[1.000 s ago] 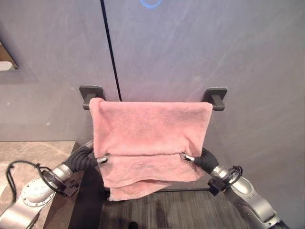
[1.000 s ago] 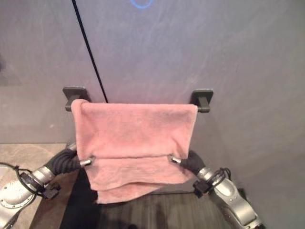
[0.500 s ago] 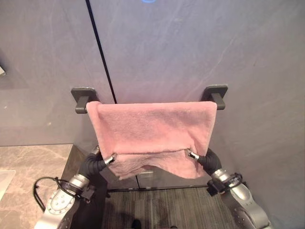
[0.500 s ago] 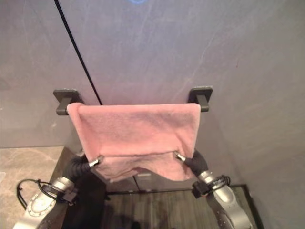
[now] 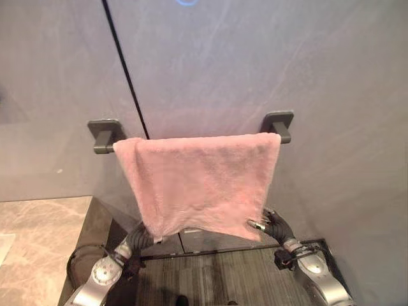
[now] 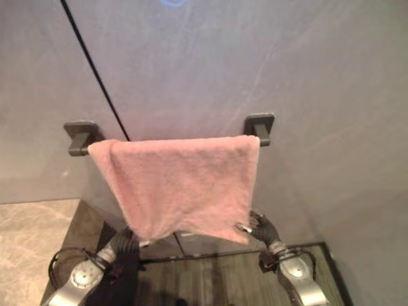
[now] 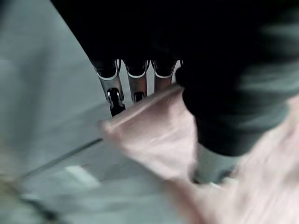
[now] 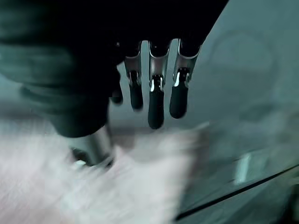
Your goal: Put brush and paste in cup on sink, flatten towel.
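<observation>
The pink towel (image 5: pixel 204 182) hangs over a dark bar on the grey wall in front of me, between a left bracket (image 5: pixel 104 134) and a right bracket (image 5: pixel 278 124). Its top edge runs nearly the whole way from one bracket to the other and lies smooth over the bar. The cloth narrows towards the bottom: the left side slants inward, the right side drops almost straight, and the lower edge arches up a little in the middle, with both bottom corners drawn down and towards me.

My left hand (image 5: pixel 145 236) is at the towel's lower left corner. In the left wrist view my fingers (image 7: pixel 114 88) reach out fairly straight behind the pink edge, and my thumb (image 7: pixel 210 165) lies on the near face of the cloth, but the corner lies loose between the opening thumb and fingers.

My right hand (image 5: pixel 268 223) is at the lower right corner. In the right wrist view its fingers (image 8: pixel 156 105) hang side by side, slightly bent and close together, just past the towel's edge, while the thumb (image 8: pixel 91 149) presses on the pink cloth. I cannot tell for sure whether those fingers touch the far face of the towel.

Below the towel lies a dark striped floor (image 5: pixel 223 280), and a stone counter (image 5: pixel 38 236) lies at the lower left.
</observation>
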Controlling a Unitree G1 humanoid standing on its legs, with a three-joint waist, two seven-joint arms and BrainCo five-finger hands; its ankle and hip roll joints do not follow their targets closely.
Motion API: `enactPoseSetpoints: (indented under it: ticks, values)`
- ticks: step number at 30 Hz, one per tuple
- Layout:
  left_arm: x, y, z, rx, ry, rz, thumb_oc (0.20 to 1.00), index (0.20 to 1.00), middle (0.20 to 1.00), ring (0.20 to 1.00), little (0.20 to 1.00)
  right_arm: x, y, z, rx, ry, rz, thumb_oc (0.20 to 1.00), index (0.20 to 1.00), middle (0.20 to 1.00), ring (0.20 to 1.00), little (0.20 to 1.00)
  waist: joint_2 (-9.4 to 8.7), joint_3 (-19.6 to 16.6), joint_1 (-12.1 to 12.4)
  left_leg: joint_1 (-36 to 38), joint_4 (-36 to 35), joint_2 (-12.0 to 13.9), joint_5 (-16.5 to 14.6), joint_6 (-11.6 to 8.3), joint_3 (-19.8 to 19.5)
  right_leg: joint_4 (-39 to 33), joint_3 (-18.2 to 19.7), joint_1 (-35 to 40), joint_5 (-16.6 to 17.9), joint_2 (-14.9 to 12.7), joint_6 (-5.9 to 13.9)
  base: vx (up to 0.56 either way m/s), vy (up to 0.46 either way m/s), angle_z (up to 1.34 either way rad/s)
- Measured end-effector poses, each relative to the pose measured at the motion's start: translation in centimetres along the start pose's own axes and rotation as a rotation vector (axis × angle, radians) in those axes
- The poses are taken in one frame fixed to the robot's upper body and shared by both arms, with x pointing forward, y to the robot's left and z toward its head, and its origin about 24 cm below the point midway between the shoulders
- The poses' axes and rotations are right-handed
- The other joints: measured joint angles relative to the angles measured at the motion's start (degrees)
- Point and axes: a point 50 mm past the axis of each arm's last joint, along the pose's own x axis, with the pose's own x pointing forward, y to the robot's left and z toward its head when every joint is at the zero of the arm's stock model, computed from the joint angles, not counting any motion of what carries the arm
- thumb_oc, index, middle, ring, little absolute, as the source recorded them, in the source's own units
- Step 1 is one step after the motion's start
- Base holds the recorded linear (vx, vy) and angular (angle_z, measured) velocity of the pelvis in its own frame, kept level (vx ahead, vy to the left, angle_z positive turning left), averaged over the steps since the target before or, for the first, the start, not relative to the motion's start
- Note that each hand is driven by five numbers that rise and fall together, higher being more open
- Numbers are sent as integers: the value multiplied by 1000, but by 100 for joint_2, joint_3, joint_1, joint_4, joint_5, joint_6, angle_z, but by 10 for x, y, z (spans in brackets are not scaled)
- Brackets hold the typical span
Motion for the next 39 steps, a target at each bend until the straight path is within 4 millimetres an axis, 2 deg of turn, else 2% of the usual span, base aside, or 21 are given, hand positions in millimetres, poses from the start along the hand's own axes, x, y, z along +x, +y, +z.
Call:
enactPoseSetpoints:
  ticks: [1, 3, 4, 6, 8, 11, 13, 15, 18, 21, 22, 23, 26, 31, 34, 35, 39]
  values:
    - [-1, -6, -14, 17, 64, -6, 1000, 1000, 1000, 1000, 1000, -1, -4, -13, 13, 51, -33, 1000, 1000, 1000, 1000, 1000, -11, 4, -13, 1, 4, 6, 4, -3, 8, 0, 0, -13, 2, 1, -1, -38, 15, 2]
    - [-5, -31, -55, 24, 291, -33, 1000, 1000, 1000, 1000, 1000, -3, -9, -52, 40, 243, -113, 1000, 1000, 1000, 1000, 1000, -13, 7, -11, -18, 7, 6, 7, -8, 26, -2, 9, -47, 2, -1, -1, -15, 8, -2]
    - [-8, -37, -63, 24, 339, -37, 1000, 1000, 1000, 1000, 1000, -5, -10, -61, 37, 284, -126, 1000, 1000, 1000, 1000, 1000, -10, 9, 2, -33, 14, 6, 7, -7, 51, -1, 15, -62, 3, -1, -1, -42, 15, -7]
    - [-17, -50, -76, 3, 404, -42, 1000, 1000, 1000, 1000, 1000, -10, -10, -72, 39, 330, -153, 1000, 1000, 1000, 1000, 1000, -15, 6, -10, -86, 25, 17, 8, -6, 136, 0, 74, -163, 25, 1, -6, -35, 9, -17]
    - [-19, -57, -86, -34, 486, -19, 1000, 1000, 1000, 1000, 1000, -7, -10, -77, 67, 355, -187, 1000, 1000, 1000, 1000, 1000, -17, -25, 14, -85, 23, 28, 4, -7, 194, -1, 162, -188, 39, 11, -13, 22, 2, -22]
    - [-20, -60, -90, -29, 529, 4, 1000, 1000, 1000, 1000, 1000, -10, -14, -86, 76, 404, -259, 1000, 1000, 1000, 1000, 1000, -21, -39, -19, -70, 0, 39, -22, 5, 277, -1, 210, -201, 35, 17, -11, 42, 3, -10]
    - [-18, -58, -86, -52, 509, 64, 1000, 1000, 1000, 1000, 1000, -16, -25, -83, 101, 373, -366, 1000, 1000, 1000, 1000, 1000, 3, -74, -42, -70, -1, 33, -36, 0, 300, -2, 254, -215, 42, 12, -4, 29, 5, -11]
    - [-20, -49, -80, -112, 464, 178, 1000, 1000, 1000, 1000, 1000, -22, -32, -71, 107, 288, -443, 1000, 1000, 1000, 1000, 1000, 8, -80, -71, -60, -2, 31, -21, 23, 302, -2, 256, -208, 51, 12, -13, 0, 0, 0]
    - [-26, -19, -45, -194, 247, 408, 1000, 1000, 1000, 1000, 1000, -38, -46, -40, 62, 100, -582, 1000, 1000, 1000, 1000, 1000, 15, -76, -90, -46, 0, 26, -21, 28, 298, -3, 252, -192, 52, 5, -10, -2, -6, -1]
    - [-39, 23, -2, -212, 3, 643, 1000, 1000, 1000, 1000, 1000, -47, -59, 10, -65, -144, -676, 1000, 1000, 1000, 1000, 1000, 33, -60, -115, -62, -1, 27, -23, 27, 295, -3, 254, -198, 51, 4, 5, 0, 0, 0]
    - [-40, 30, 3, -207, -24, 676, 1000, 1000, 1000, 1000, 1000, -48, -62, 20, -102, -183, -686, 1000, 1000, 1000, 1000, 1000, 43, -64, -110, -69, -2, 27, -30, 19, 296, -4, 258, -197, 46, 4, 16, 0, 0, 0]
    - [-45, 47, 16, -192, -95, 773, 1000, 1000, 1000, 1000, 1000, -51, -65, 45, -211, -294, -703, 1000, 1000, 1000, 1000, 1000, 69, -54, -110, -85, -1, 29, -48, 20, 294, -2, 263, -206, 50, 5, 33, 0, 0, 0]
    - [-56, 75, 41, -119, -222, 928, 1000, 1000, 1000, 1000, 1000, -57, -64, 92, -393, -517, -734, 1000, 1000, 1000, 1000, 1000, 97, -56, -106, -86, -1, 34, -49, 19, 295, -2, 264, -207, 54, 10, 33, 0, 0, 0]
    - [-83, 94, 90, 44, -499, 1131, 1000, 1000, 1000, 1000, 1000, -75, -36, 145, -604, -840, -697, 1000, 1000, 1000, 1000, 1000, 92, -59, -75, -74, 8, 27, -19, 28, 292, -1, 239, -205, 81, 5, 8, 6, -6, 2]
    - [-95, 100, 108, 163, -608, 1197, 1000, 1000, 1000, 1000, 1000, -80, -24, 158, -780, -931, -655, 1000, 1000, 1000, 1000, 1000, 69, -42, -26, -80, 25, 24, -18, 28, 290, -1, 233, -209, 79, 3, 10, 4, -5, 1]
    - [-98, 103, 115, 251, -653, 1214, 1000, 1000, 1000, 1000, 1000, -81, -21, 162, -897, -967, -638, 1000, 1000, 1000, 1000, 1000, 55, -29, 25, -83, 25, 25, -18, 27, 291, -1, 234, -213, 78, 5, 13, 0, 0, 0]
    - [-108, 112, 132, 470, -770, 1221, 1000, 1000, 1000, 1000, 1000, -82, -13, 179, -1105, -1083, -585, 1000, 1000, 1000, 1000, 1000, 29, -11, 44, -88, 20, 31, -21, 23, 294, -2, 240, -224, 74, 6, 19, 0, 0, 0]
